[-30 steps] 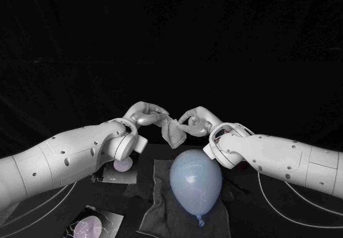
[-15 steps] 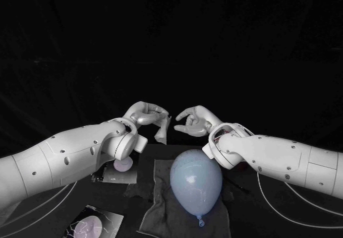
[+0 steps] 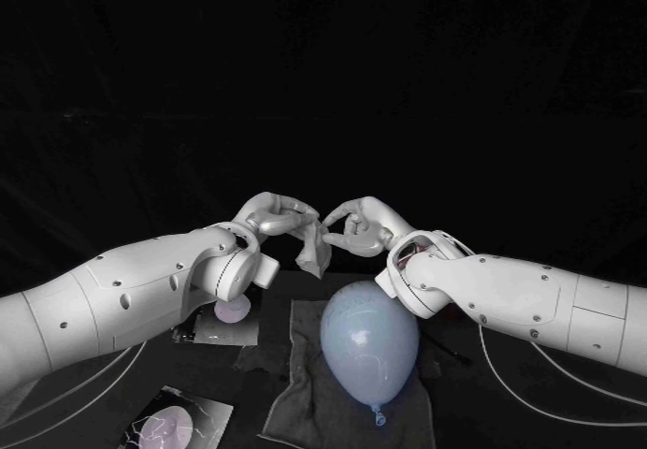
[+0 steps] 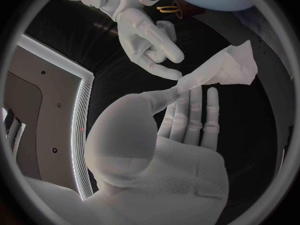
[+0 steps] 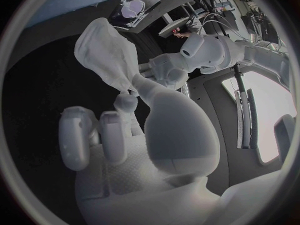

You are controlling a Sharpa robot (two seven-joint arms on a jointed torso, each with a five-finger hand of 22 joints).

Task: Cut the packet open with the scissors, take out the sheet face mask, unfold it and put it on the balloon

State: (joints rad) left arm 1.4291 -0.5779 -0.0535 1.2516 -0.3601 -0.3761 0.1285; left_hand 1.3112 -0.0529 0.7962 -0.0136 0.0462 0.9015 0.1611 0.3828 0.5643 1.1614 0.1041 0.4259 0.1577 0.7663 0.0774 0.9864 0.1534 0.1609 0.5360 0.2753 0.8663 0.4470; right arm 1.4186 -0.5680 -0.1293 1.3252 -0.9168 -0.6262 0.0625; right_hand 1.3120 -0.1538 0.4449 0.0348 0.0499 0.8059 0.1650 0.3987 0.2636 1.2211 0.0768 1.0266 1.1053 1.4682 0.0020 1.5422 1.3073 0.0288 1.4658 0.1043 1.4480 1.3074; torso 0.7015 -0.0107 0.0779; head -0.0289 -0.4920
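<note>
Head view puts the work at the unfolding step. The white, limp sheet face mask (image 3: 314,251) is out of its packet and hangs as a folded, creased wad at the centre of the frame, just up and left of the top end of the pale blue, egg-shaped rubber balloon (image 3: 368,341). The silver left hand (image 3: 277,217) pinches the mask's gathered top. The silver right hand (image 3: 357,224), just beside it, has its thumb and a fingertip still apart as it reaches for the same twisted neck, as the left wrist view shows.

Next, I judge, each hand must find a separate layer or corner and the two must draw apart gently. The thin fabric looks clingy and likely to tear or stick to itself.

The balloon is smooth, glossy and rounded, with its knot toward the bottom of the frame. It lies on a grey, coarse-woven cloth (image 3: 286,402) on the black desk (image 3: 567,421) and could roll under a push. A glossy printed packet (image 3: 168,426) lies at lower left.
</note>
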